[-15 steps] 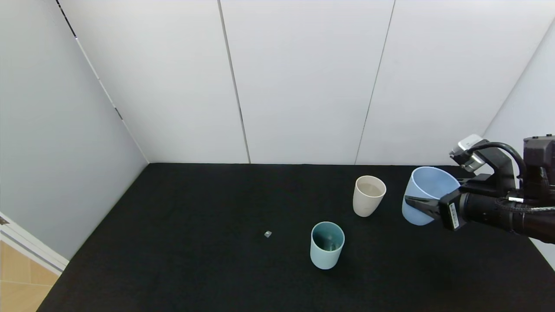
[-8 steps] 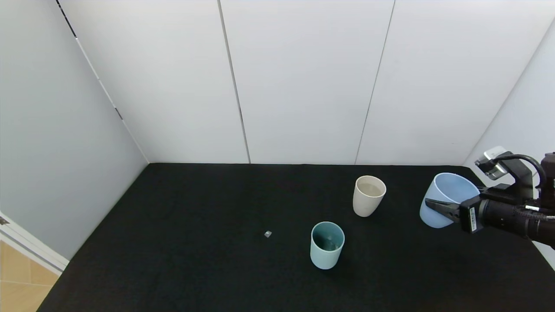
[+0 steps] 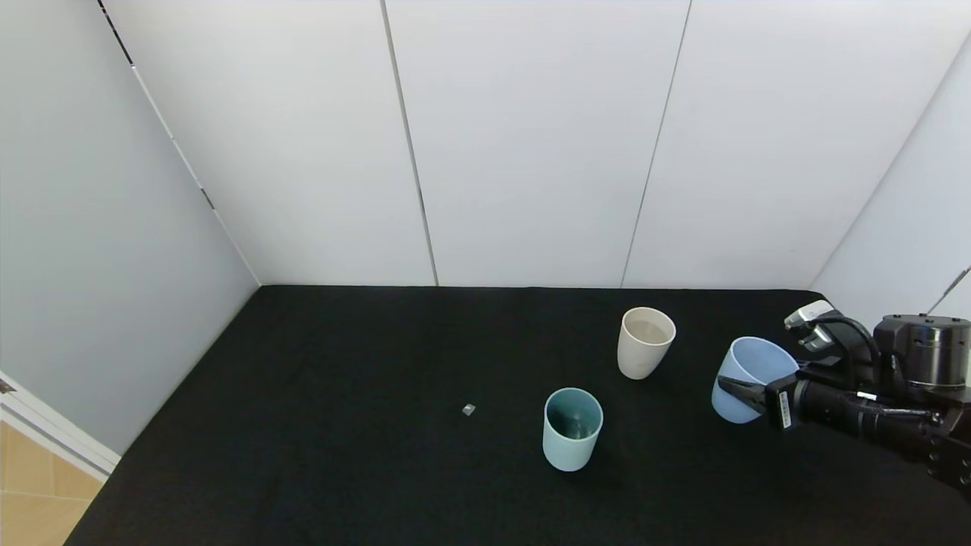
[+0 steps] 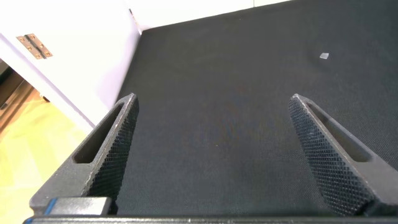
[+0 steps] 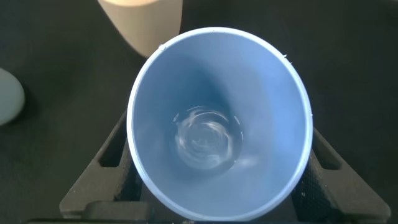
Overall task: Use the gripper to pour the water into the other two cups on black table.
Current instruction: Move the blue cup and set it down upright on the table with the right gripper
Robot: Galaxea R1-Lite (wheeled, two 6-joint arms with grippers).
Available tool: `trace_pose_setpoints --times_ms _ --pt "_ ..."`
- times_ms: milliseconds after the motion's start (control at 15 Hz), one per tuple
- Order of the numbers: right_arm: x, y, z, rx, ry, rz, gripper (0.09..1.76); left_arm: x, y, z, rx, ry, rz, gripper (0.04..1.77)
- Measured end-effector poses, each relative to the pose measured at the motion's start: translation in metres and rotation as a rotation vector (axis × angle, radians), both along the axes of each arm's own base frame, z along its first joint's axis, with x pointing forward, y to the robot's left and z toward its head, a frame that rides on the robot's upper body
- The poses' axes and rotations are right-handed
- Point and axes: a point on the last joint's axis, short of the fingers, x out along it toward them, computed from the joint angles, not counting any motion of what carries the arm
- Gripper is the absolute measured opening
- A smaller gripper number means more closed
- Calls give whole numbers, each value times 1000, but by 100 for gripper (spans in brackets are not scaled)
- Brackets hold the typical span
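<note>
My right gripper (image 3: pixel 747 392) is shut on the wide light blue cup (image 3: pixel 747 378) at the right of the black table (image 3: pixel 364 455), holding it low and tilted slightly. In the right wrist view the light blue cup (image 5: pixel 217 118) sits between my fingers, with a little water (image 5: pixel 205 140) shimmering at its bottom. The cream-beige cup (image 3: pixel 645 343) stands upright just left of it; its base shows in the right wrist view (image 5: pixel 143 22). The pale teal cup (image 3: pixel 572 428) stands nearer the front. My left gripper (image 4: pixel 211 112) is open over bare table, empty.
A tiny grey fleck (image 3: pixel 469 409) lies on the table left of the teal cup. White wall panels stand behind the table. The table's left edge meets a white ledge and wood floor (image 4: pixel 18 124).
My right gripper has carried the light blue cup downward, first right and then back left, to a lower spot close to the table. The two other cups have not moved.
</note>
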Motion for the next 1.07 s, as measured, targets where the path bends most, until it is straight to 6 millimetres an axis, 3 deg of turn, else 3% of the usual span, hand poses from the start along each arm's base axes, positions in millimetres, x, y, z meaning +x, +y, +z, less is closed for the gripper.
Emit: trace_pose_setpoints --times_ms 467,933,1067 --pt "7 1 -26 -6 85 7 130 0 0 0 0 0 1 172" --pt "8 4 -35 -13 110 22 130 0 0 0 0 0 1 172" --pt "8 4 -37 -14 116 25 139 0 0 0 0 0 1 172"
